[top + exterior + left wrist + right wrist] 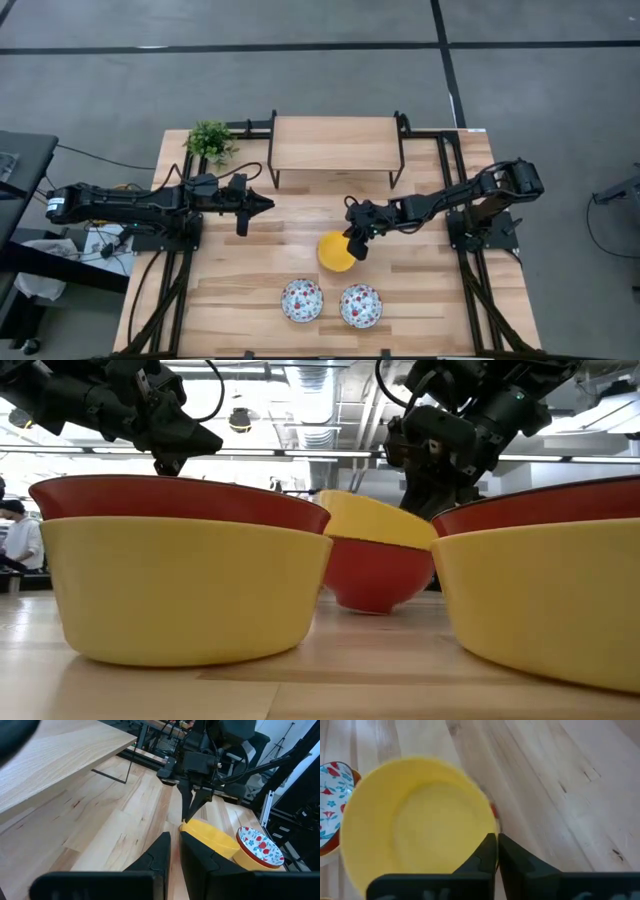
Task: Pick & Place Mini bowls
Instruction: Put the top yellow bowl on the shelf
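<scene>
Leftmost, the left gripper [268, 204] hangs over the bare table [420, 290] in front of the small wooden shelf [335, 145], near the potted plant [210, 140], its fingers close together with only a thin gap between them and nothing held. Toward the middle of the table sits the yellow mini bowl [337, 251], tilted, with its rim raised on the side facing the left arm. The right gripper [354, 243] is clamped on the lower rim, fingers pressed together over the bowl's edge [487, 827], the bowl lying just in front of and below the fingertips. Nearer the front edge stand two floral mini bowls [302, 300], side by side and apart from the yellow one, the second [361, 306] to the right.
</scene>
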`<action>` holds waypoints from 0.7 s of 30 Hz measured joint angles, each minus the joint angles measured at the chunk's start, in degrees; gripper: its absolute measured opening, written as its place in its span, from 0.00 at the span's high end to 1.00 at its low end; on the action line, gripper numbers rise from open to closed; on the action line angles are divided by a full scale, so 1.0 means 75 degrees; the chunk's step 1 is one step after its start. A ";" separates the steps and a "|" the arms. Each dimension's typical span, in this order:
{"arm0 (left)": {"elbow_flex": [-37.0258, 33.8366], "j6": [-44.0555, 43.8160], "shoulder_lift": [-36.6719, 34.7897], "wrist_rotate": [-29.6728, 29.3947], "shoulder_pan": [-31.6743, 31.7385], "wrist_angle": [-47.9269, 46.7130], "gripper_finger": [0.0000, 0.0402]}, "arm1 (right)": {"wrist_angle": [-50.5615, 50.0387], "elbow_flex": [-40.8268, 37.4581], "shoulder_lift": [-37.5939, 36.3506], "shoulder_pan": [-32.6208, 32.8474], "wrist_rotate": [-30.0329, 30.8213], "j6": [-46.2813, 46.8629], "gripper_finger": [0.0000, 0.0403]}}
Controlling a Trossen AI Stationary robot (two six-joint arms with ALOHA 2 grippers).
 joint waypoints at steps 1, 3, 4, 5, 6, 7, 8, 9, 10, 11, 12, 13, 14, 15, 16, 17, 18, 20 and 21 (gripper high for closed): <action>0.0000 0.0000 0.0000 0.0000 0.0000 0.0001 0.91 | -0.0002 0.0000 0.0000 0.0000 -0.0015 0.0050 0.98; 0.0000 0.0000 0.0000 0.0001 0.0000 0.0002 0.91 | -0.0002 0.0000 0.0000 -0.0017 -0.0016 0.0195 0.98; 0.0000 0.0000 0.0000 0.0002 0.0000 0.0001 0.91 | -0.0002 0.0000 0.0000 -0.0035 -0.0020 0.0238 0.98; 0.0000 0.0000 0.0000 0.0000 0.0000 0.0002 0.91 | -0.0002 0.0000 0.0000 -0.0049 -0.0028 0.0260 0.98; 0.0000 0.0000 0.0000 0.0000 0.0000 0.0002 0.91 | -0.0002 0.0000 0.0000 -0.0051 -0.0034 0.0260 0.99; 0.0000 0.0000 0.0000 0.0003 0.0000 0.0002 0.91 | -0.0004 0.0000 -0.0008 -0.0052 -0.0039 0.0260 0.99; 0.0000 0.0000 0.0000 0.0000 0.0000 0.0002 0.91 | -0.0016 0.0000 -0.0022 -0.0050 -0.0050 0.0260 0.99; 0.0000 0.0000 0.0000 0.0002 0.0000 0.0002 0.91 | -0.0015 0.0000 -0.0034 -0.0052 -0.0059 0.0288 0.99; 0.0000 0.0000 0.0000 0.0003 0.0003 0.0002 0.91 | -0.0013 0.0000 -0.0035 -0.0055 -0.0060 0.0346 0.99; 0.0000 0.0000 0.0000 0.0003 0.0000 0.0002 0.91 | -0.0020 0.0000 -0.0035 -0.0055 -0.0065 0.0375 0.99; 0.0000 0.0000 0.0000 0.0003 0.0000 0.0002 0.91 | -0.0019 0.0000 -0.0037 -0.0055 -0.0106 0.0380 0.99; 0.0000 0.0000 0.0000 0.0001 0.0000 0.0002 0.91 | -0.0016 0.0000 -0.0038 -0.0056 -0.0151 0.0381 1.00; 0.0000 0.0000 0.0000 0.0003 0.0000 0.0002 0.91 | -0.0016 0.0000 -0.0036 -0.0058 -0.0179 0.0383 1.00; 0.0000 0.0000 0.0000 0.0003 0.0000 0.0002 0.91 | -0.0017 0.0000 -0.0038 -0.0056 -0.0180 0.0396 1.00; 0.0000 0.0000 0.0000 0.0001 0.0000 0.0002 0.91 | -0.0016 0.0000 -0.0038 -0.0055 -0.0182 0.0395 0.99; 0.0000 0.0000 0.0000 0.0003 0.0000 0.0002 0.91 | -0.0015 0.0002 -0.0038 -0.0055 -0.0184 0.0397 0.99; 0.0000 0.0000 0.0000 0.0003 0.0000 0.0002 0.91 | -0.0062 0.0032 -0.0038 -0.0055 -0.0185 0.0396 0.99; 0.0000 0.0000 0.0000 0.0003 0.0000 0.0002 0.91 | -0.0163 0.0141 -0.0037 -0.0055 -0.0185 0.0371 1.00; 0.0000 0.0000 0.0000 0.0003 0.0000 0.0002 0.91 | -0.0206 0.0210 -0.0036 -0.0055 -0.0188 0.0339 1.00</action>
